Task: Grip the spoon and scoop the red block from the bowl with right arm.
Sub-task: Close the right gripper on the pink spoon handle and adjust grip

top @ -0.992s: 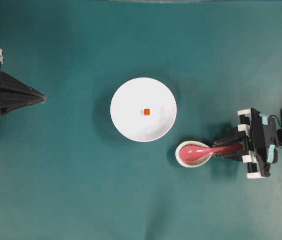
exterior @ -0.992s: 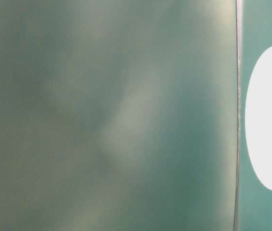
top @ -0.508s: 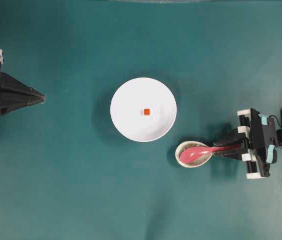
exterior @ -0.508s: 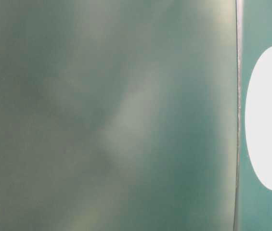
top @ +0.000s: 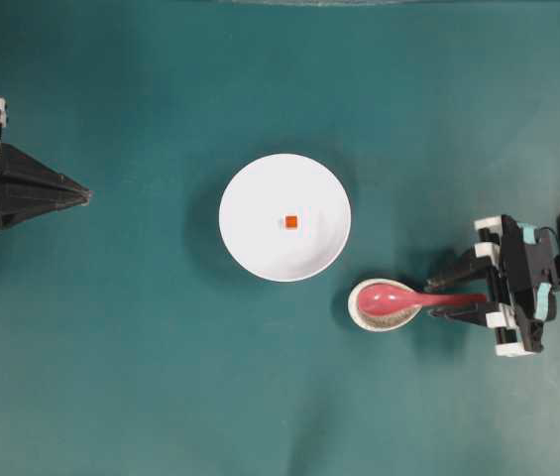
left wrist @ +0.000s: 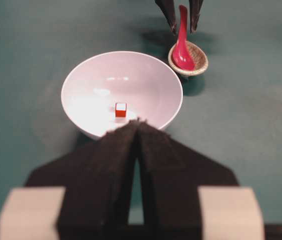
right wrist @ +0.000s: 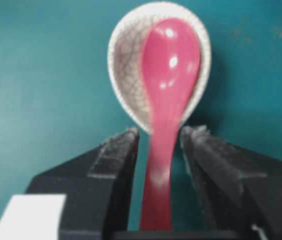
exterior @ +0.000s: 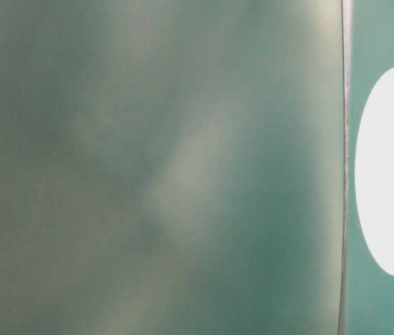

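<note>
You are still at the first step: the spoon lies with its scoop in the small speckled dish and its handle sticking out toward your right gripper, and nothing has been lifted yet. In the right wrist view the two jaws stand apart on either side of the handle, with a gap of worktop showing on each side, so the gripper straddles the spoon but has no hold of it. The left wrist view agrees, showing the dark fingertips either side of the handle just beyond the dish. The red block sits untouched near the middle of the bowl, which stands just beside the dish, up and to the left in the overhead view. Your left gripper is parked at the far left, its jaws drawn together to a point with only a thin slit between them, holding nothing. What is left, as I judge it, is nearly everything: close on the handle, lift the spoon clear of the dish, carry it over the bowl and scoop up the block.
</note>
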Tool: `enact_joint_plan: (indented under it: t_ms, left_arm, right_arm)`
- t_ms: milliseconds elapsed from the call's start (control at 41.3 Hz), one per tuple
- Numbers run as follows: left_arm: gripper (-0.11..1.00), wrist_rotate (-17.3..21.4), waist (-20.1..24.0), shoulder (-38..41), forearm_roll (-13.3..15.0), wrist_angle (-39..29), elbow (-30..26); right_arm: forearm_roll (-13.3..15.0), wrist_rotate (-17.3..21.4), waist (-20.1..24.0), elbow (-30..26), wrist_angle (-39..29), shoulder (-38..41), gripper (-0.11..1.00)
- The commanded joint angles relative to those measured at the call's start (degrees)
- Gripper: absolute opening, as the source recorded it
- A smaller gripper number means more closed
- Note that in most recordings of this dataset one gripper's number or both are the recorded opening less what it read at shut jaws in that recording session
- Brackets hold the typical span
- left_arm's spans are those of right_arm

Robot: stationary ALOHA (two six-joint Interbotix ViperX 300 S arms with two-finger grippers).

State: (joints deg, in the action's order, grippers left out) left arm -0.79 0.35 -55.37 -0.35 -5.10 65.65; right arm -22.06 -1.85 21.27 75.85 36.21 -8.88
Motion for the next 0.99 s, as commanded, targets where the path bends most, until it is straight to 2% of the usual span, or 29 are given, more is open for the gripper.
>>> enact_joint_plan:
  t_ms: [0,363,532,750,968]
  left_arm:
    - [0.00,-0.1,0.1,0.5,-0.2,-0.1,-1.5]
    - [0.00,-0.1,0.1,0.4,-0.2,-1.4,-1.5]
    - [0.00,-0.1,0.1,0.5,-0.2,-1.9,-1.5]
    - [0.00,-0.1,0.0,0.5,-0.2,-1.9,-1.5]
    - [0.00,-0.1,0.1,0.5,-0.1,-1.9,-1.6]
  right_arm:
    - [0.0,-0.4,-0.1,-0.8,-0.4,-1.3,0.50]
    - [0.3,-4.7,0.2,-0.2,0.0,-1.4,0.52]
    - [-0.1,-4.7,0.3,0.4,-0.1,-1.4,0.52]
    - [-2.5,-3.9,0.3,0.4,-0.3,-1.4,0.52]
    - [-3.5,-0.1,0.7,0.4,-0.4,-1.3,0.52]
